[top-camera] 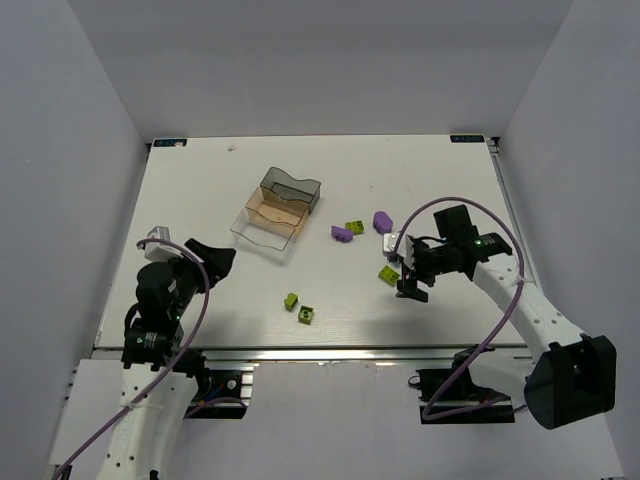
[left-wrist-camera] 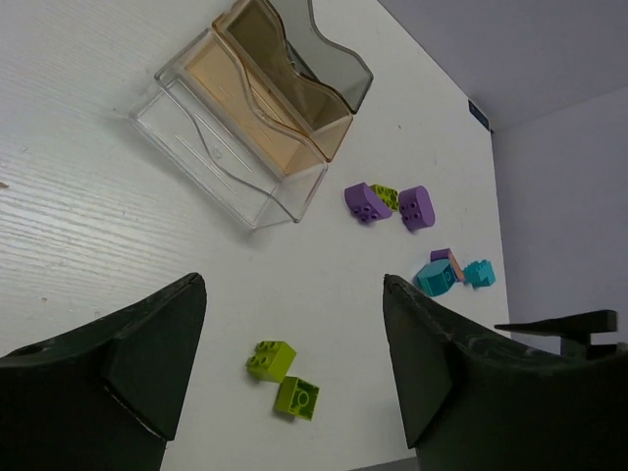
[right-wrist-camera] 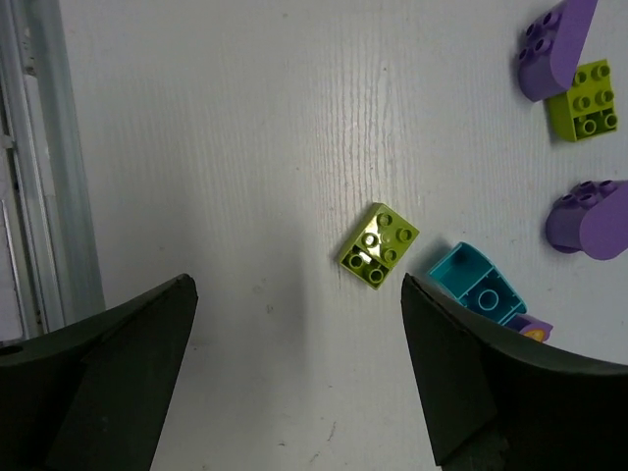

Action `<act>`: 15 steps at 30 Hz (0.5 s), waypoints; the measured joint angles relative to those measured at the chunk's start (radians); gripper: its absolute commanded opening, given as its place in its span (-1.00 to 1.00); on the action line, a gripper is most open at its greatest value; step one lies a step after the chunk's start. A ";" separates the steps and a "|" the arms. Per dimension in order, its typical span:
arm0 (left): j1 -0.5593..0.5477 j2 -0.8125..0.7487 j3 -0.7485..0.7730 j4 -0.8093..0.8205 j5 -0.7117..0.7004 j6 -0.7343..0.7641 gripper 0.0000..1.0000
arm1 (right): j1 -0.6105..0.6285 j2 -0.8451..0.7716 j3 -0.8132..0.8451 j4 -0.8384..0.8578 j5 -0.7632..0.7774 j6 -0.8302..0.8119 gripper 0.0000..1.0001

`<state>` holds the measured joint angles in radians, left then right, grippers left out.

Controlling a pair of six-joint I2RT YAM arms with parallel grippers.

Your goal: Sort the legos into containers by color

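Both pincers stand apart, empty: the right gripper (top-camera: 412, 289) hangs above a lime lego (right-wrist-camera: 378, 245) well right of the trays (top-camera: 272, 215), the left gripper (top-camera: 213, 262) left of them, nearer the arms' bases

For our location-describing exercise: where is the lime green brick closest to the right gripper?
In the right wrist view the lime green brick lies studs up, framed by the open right gripper, just left of a cyan brick.

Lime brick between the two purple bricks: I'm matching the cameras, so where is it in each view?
Top external: lime brick, right of centre.
Left wrist: lime brick, upper middle.
Right wrist: lime brick, top right corner.
Shared landmark: purple brick beside it.
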<state>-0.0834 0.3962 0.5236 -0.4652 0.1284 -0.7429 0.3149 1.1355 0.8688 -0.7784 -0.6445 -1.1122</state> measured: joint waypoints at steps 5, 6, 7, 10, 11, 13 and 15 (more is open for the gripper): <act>0.000 -0.002 0.000 -0.004 0.023 -0.020 0.65 | 0.087 0.080 -0.016 0.095 0.142 0.146 0.23; 0.000 0.000 0.000 -0.005 0.027 -0.026 0.65 | 0.101 0.114 -0.010 0.105 0.168 0.187 0.16; 0.000 0.001 0.000 -0.005 0.032 -0.030 0.65 | 0.115 0.158 -0.002 0.116 0.200 0.241 0.15; 0.000 0.010 0.000 -0.005 0.044 -0.047 0.65 | 0.140 0.290 0.037 0.141 0.302 0.394 0.12; 0.000 0.014 0.000 -0.005 0.046 -0.052 0.65 | 0.144 0.320 0.045 0.150 0.329 0.437 0.18; 0.000 0.022 -0.002 -0.005 0.051 -0.062 0.65 | 0.145 0.356 0.052 0.162 0.372 0.517 0.35; 0.000 0.028 -0.004 -0.005 0.053 -0.070 0.65 | 0.145 0.362 0.052 0.168 0.403 0.576 0.46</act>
<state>-0.0830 0.4240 0.5194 -0.4698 0.1818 -0.8127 0.4599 1.4971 0.9207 -0.6106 -0.2413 -0.5362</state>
